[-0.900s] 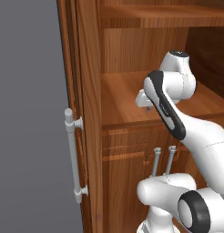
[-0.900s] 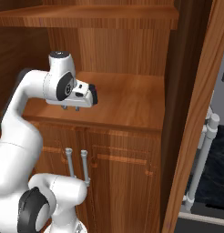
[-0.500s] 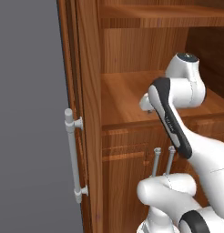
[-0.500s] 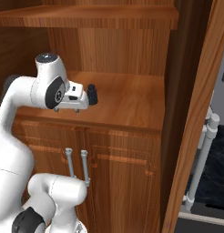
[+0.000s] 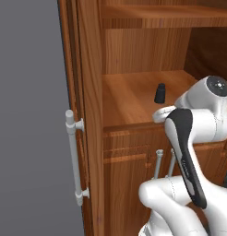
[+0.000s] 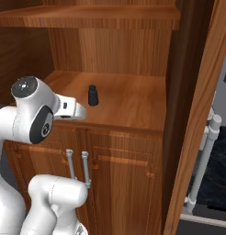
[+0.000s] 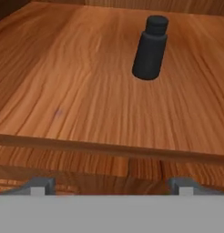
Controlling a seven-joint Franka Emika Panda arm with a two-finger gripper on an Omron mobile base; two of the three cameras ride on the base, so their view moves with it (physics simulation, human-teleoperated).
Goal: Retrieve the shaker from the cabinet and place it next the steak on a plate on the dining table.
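Gripper [image 7: 109, 184] fingers spread wide, holding nothing, level with the shelf [image 7: 63, 91] front edge; shaker [image 7: 150, 48] stands upright (long axis vertical) ahead, offset slightly right.

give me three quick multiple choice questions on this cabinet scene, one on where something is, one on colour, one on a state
1. Where does the shaker stand?
A. on the open wooden shelf of the cabinet
B. on the floor
C. between the jaws

2. What colour is the shaker?
A. white
B. dark, near black
C. bright yellow

3. How is the gripper now?
A. shut on the shaker
B. open, short of the shelf edge
C. shut on the bar handle

Answers:
1. A: both base views show it upright on the shelf above the two lower doors.
2. B: it looks dark grey to black in all three views.
3. B: in the hand view the two fingertips sit wide apart with nothing between them, and the shaker stands farther back on the shelf.
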